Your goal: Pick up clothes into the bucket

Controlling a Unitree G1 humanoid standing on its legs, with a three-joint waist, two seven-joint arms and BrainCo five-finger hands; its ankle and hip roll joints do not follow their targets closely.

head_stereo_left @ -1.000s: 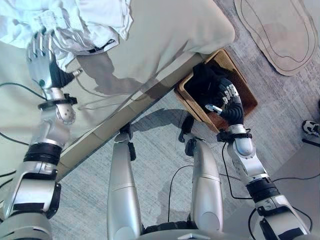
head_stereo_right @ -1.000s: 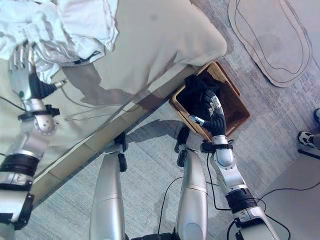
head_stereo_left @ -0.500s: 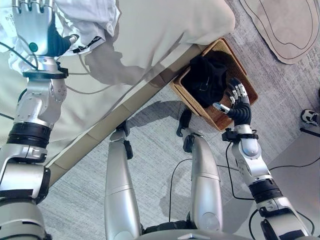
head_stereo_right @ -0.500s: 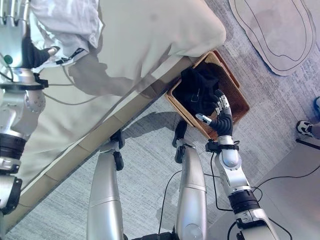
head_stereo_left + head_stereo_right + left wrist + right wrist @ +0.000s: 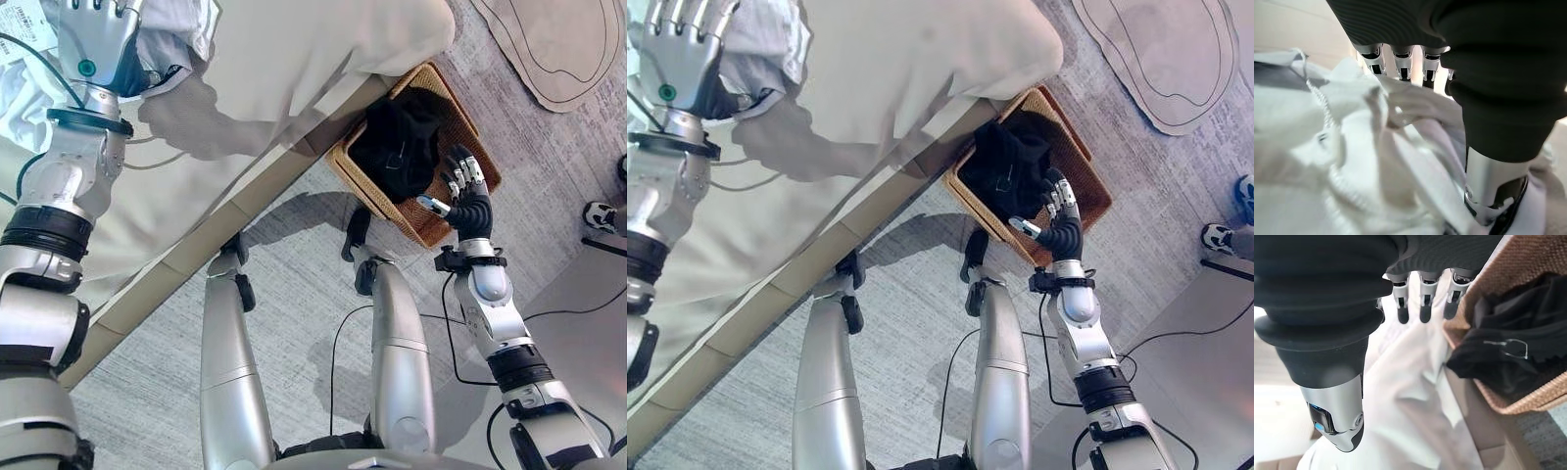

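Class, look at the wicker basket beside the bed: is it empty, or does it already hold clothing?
It holds clothing. A crumpled black garment lies inside the wicker basket, filling most of it, with the right hand open just above its near rim.

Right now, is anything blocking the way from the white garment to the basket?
Nothing visible does. The left hand is open at the white garment on the bed; the wicker basket, open-topped, holds black clothes, and the right hand hovers at its rim.

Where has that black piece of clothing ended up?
The black garment lies inside the woven basket on the floor beside the bed, on the robot's right, with the open right hand hovering at the basket's near edge.
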